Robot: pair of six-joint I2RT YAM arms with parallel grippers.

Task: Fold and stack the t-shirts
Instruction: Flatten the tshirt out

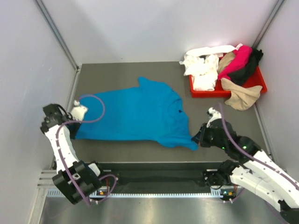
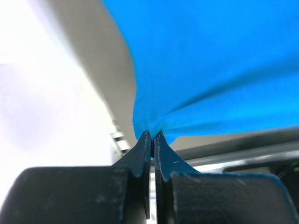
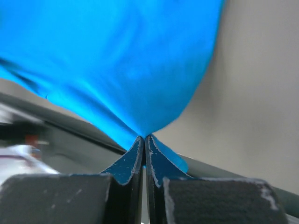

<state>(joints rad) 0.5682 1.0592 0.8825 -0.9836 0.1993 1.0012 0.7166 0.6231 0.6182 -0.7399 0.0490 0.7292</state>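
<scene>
A: Where's the blue t-shirt (image 1: 135,114)?

B: Held up by its near edge, left of the red tray (image 1: 254,86). The left jaws are clamped on its near-left corner and the right jaws on its near-right tip. Each pinches only a thin bit of cloth.

A: Risks?

B: I'd say 2. The cloth could slip from 1 pinch while lifted, or uneven pulls could drag it askew, so the fold lands crooked.
</scene>
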